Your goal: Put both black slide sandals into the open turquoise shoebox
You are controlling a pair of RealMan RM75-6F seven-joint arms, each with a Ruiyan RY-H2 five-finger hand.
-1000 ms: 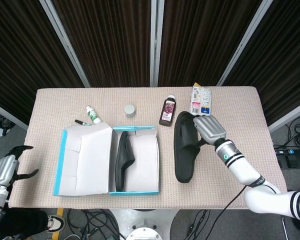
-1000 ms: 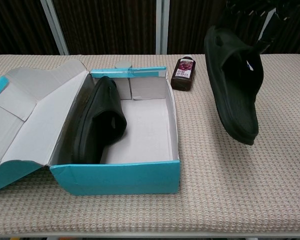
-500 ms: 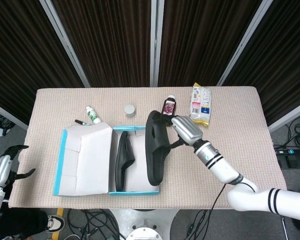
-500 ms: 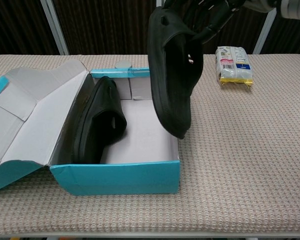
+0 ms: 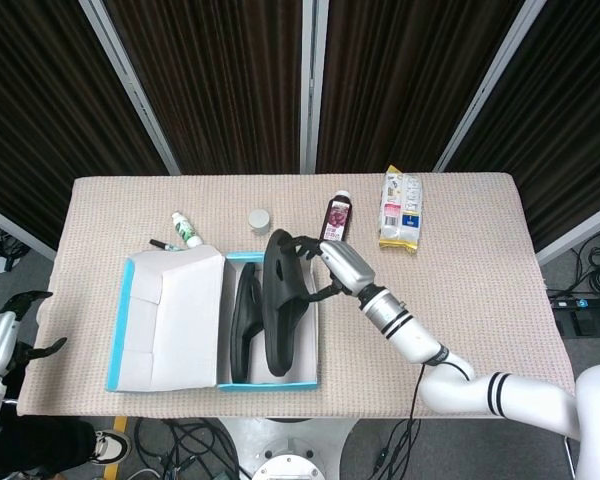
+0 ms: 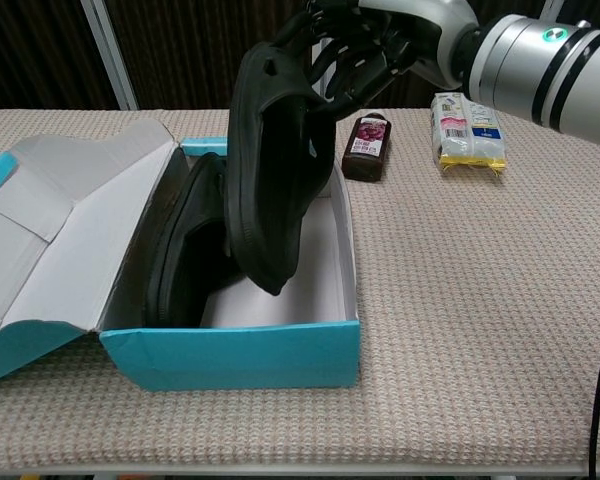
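The open turquoise shoebox (image 5: 127,330) (image 6: 240,355) lies at the table's front left with its lid folded out to the left. One black slide sandal (image 5: 246,322) (image 6: 185,250) stands on its edge against the box's left wall. My right hand (image 5: 332,263) (image 6: 365,45) holds the second black sandal (image 5: 282,312) (image 6: 270,170) by its strap, hanging heel-down over the inside of the box, right of the first sandal. Whether its heel touches the box floor I cannot tell. My left hand (image 5: 0,340) hangs open off the table's left edge, holding nothing.
Along the back of the table stand a dark juice bottle (image 5: 335,220) (image 6: 367,145), a yellow and white snack packet (image 5: 401,208) (image 6: 465,130), a small grey cap (image 5: 259,220) and a green and white tube (image 5: 186,230).
My right hand has carried the second sandal leftward from over the table right of the box, across the box's right wall, and brought it over the inside. The left hand barely moved.
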